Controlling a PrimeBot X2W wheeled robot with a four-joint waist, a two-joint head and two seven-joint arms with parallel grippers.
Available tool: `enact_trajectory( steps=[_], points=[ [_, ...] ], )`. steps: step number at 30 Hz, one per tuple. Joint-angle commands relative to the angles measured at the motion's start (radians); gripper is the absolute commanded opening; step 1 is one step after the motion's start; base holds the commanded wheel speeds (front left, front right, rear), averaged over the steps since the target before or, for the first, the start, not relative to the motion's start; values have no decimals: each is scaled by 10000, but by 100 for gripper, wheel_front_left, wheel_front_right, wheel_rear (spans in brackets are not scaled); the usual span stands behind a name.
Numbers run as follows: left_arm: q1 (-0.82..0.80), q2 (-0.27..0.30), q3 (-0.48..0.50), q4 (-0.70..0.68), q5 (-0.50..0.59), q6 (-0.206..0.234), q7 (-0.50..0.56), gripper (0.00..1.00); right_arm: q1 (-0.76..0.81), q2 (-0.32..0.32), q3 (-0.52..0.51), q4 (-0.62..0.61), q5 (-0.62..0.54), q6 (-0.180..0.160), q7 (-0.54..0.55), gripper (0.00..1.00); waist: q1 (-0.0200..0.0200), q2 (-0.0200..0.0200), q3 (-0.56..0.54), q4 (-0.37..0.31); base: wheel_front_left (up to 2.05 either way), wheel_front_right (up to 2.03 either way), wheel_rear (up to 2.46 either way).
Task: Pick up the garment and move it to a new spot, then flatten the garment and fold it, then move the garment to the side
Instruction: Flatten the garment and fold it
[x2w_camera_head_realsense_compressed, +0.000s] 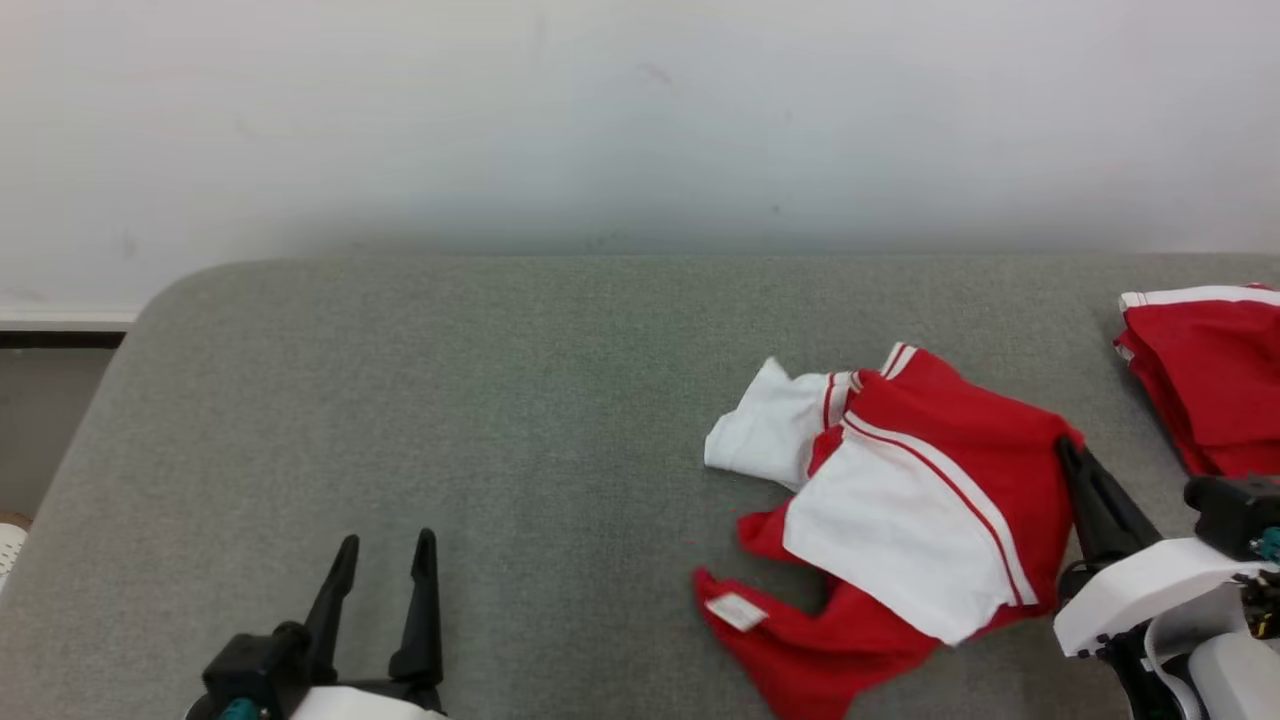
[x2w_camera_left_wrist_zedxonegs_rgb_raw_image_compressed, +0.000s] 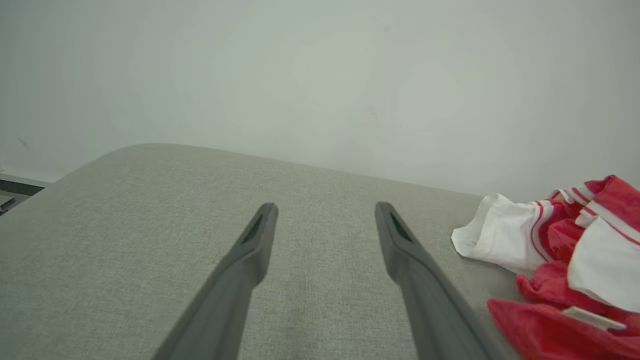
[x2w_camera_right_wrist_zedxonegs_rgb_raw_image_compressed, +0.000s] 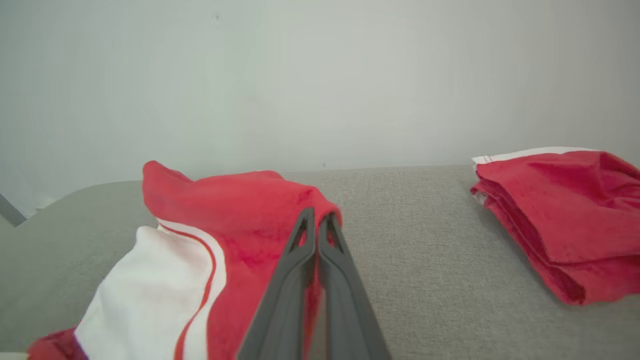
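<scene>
The garment (x2w_camera_head_realsense_compressed: 900, 500) is a crumpled red and white shirt lying on the right half of the grey cushion (x2w_camera_head_realsense_compressed: 500, 400). My right gripper (x2w_camera_head_realsense_compressed: 1066, 447) is shut on the garment's right red edge; in the right wrist view its fingertips (x2w_camera_right_wrist_zedxonegs_rgb_raw_image_compressed: 317, 220) pinch a raised fold of red cloth (x2w_camera_right_wrist_zedxonegs_rgb_raw_image_compressed: 240, 200). My left gripper (x2w_camera_head_realsense_compressed: 385, 545) rests open at the lower left, well apart from the garment. In the left wrist view its fingers (x2w_camera_left_wrist_zedxonegs_rgb_raw_image_compressed: 325, 212) spread over bare cushion, with the garment (x2w_camera_left_wrist_zedxonegs_rgb_raw_image_compressed: 560, 250) to their right.
A folded red garment (x2w_camera_head_realsense_compressed: 1210, 380) lies at the cushion's far right edge, also seen as a neat stack (x2w_camera_right_wrist_zedxonegs_rgb_raw_image_compressed: 560, 215) in the right wrist view. A pale wall (x2w_camera_head_realsense_compressed: 640, 120) rises behind. The cushion's rounded left corner (x2w_camera_head_realsense_compressed: 170, 300) drops to the floor.
</scene>
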Motion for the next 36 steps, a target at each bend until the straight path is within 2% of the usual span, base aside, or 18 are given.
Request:
enact_trajectory(
  steps=[1,6,10,11,12,13,16,20,28,36],
  points=[
    [-115,33,33,-10,171,-32,0,100,129,-92,-132,-27,105,-20,-5,0,-1,-1,258,-215,0,0,0],
    [-381,88,112,-1,253,-134,0,100,102,-357,-782,375,270,-20,-185,0,-1,-1,792,-482,0,0,0],
    [-607,131,113,63,371,-228,0,100,-165,-436,-1093,1179,187,-21,-234,0,-1,-1,1087,-576,0,0,0],
    [-653,132,122,95,388,-257,0,100,-221,-432,-1120,1434,112,-20,-227,27,-1,-1,1111,-584,0,0,0],
    [-688,131,124,118,409,-277,0,100,-287,-432,-1151,1671,41,-20,-291,60,-1,-1,1121,-591,0,0,0],
    [-699,126,116,147,418,-279,0,100,-352,-435,-1181,1898,-46,-20,-361,100,-1,-1,1104,-595,0,0,0],
    [-673,114,130,290,391,-311,0,100,-490,-313,-1256,2329,-225,-20,-675,100,-1,-1,897,-611,0,0,0],
    [-523,82,105,388,282,-339,0,100,-433,-362,-1351,2261,-528,-20,-1244,100,-1,-1,417,-588,0,0,0],
    [-126,45,-22,468,38,-274,0,100,880,79,-1123,249,-705,-20,-1676,100,-1,-1,-457,-378,0,0,0],
    [108,32,-70,284,-45,-142,0,100,2372,469,-1244,-1324,-961,-20,-1737,100,-1,-1,-550,-452,0,0,0]
  ],
)
